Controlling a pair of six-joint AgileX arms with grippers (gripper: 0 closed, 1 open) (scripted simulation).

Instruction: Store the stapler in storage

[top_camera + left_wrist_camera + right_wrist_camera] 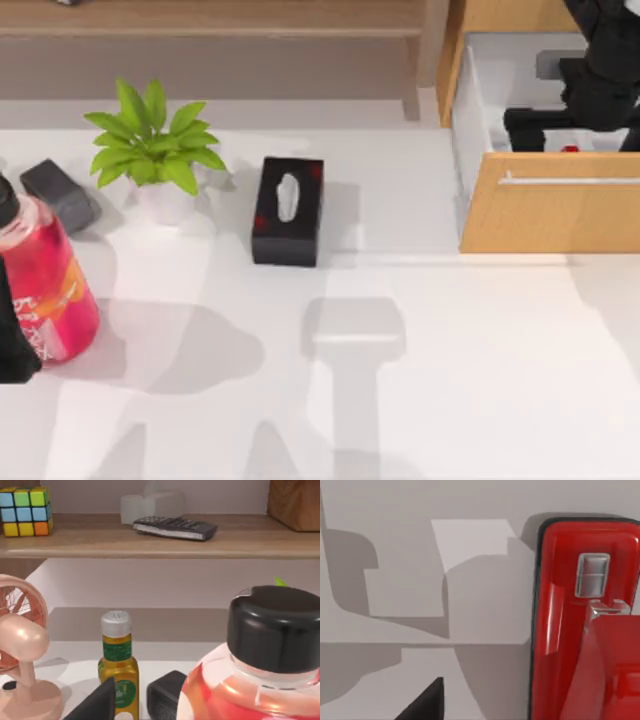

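The right end effector (570, 140) hangs over the open drawer (550, 215); the red stapler (585, 625) lies on its white floor; whether the fingers are apart I cannot tell; next, likely withdraw and close the drawer; left arm parked by the bottle (45, 285).

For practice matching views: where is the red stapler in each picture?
Top view: stapler, red sliver in the open drawer, under the right hand.
Left wrist view: faces the red bottle beside the parked left hand.
Right wrist view: close up, against the drawer's white floor.
Shared landmark: that white floor.
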